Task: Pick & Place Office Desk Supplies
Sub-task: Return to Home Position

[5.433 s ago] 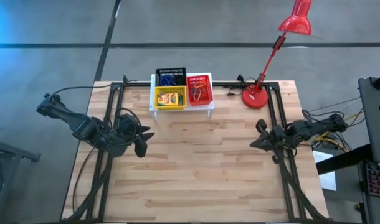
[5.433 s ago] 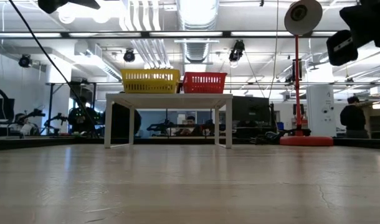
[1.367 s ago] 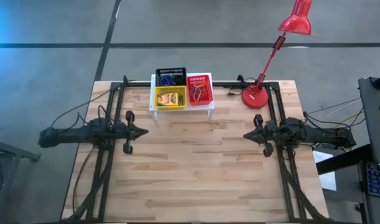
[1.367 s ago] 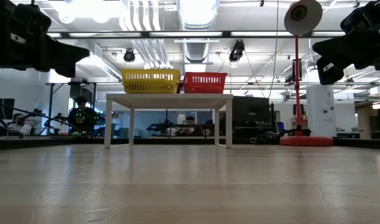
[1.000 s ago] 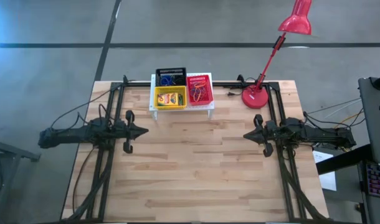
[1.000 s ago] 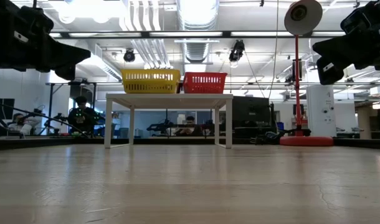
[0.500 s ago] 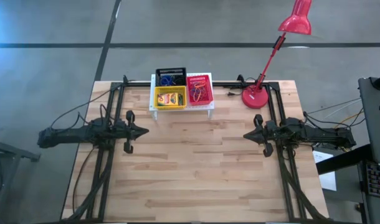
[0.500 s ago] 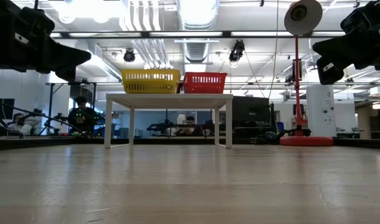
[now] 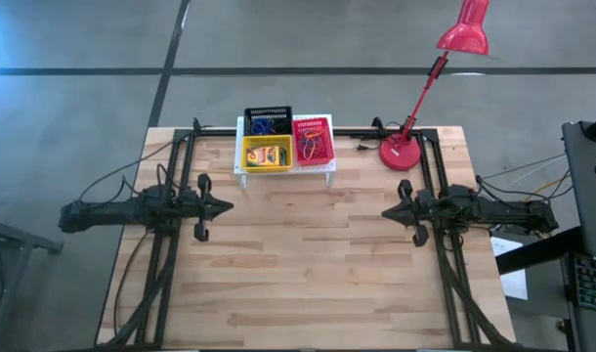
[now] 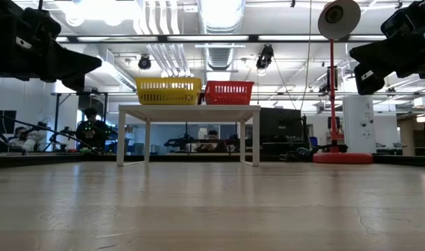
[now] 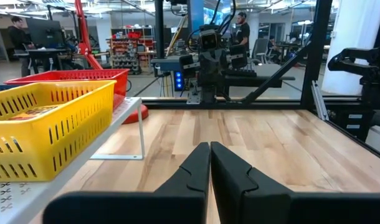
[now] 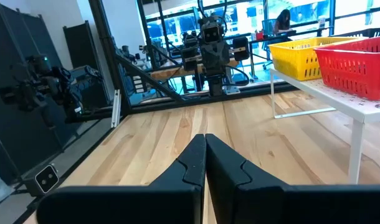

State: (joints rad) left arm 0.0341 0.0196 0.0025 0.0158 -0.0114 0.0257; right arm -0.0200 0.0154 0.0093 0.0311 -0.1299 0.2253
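Note:
A white stand [image 9: 284, 172] sits at the table's far edge and carries three mesh baskets. The black basket [image 9: 268, 120] and the red basket [image 9: 313, 141] hold rubber-band loops. The yellow basket [image 9: 267, 153] holds a crayon box [image 9: 268, 155]. My left gripper [image 9: 230, 206] hovers shut above the table's left side, pointing toward the right edge, near the stand's left end. My right gripper [image 9: 384, 212] hovers shut above the right side, pointing left. Both are empty, as the left wrist view of my left gripper [image 11: 210, 149] and the right wrist view of my right gripper [image 12: 205, 140] show.
A red desk lamp stands with its base [image 9: 400, 154] at the far right, and its head [image 9: 464, 34] reaches beyond the table. Black frame rails [image 9: 171, 254] run along the table's left and right sides. Bare wooden tabletop [image 9: 308, 254] lies between the arms.

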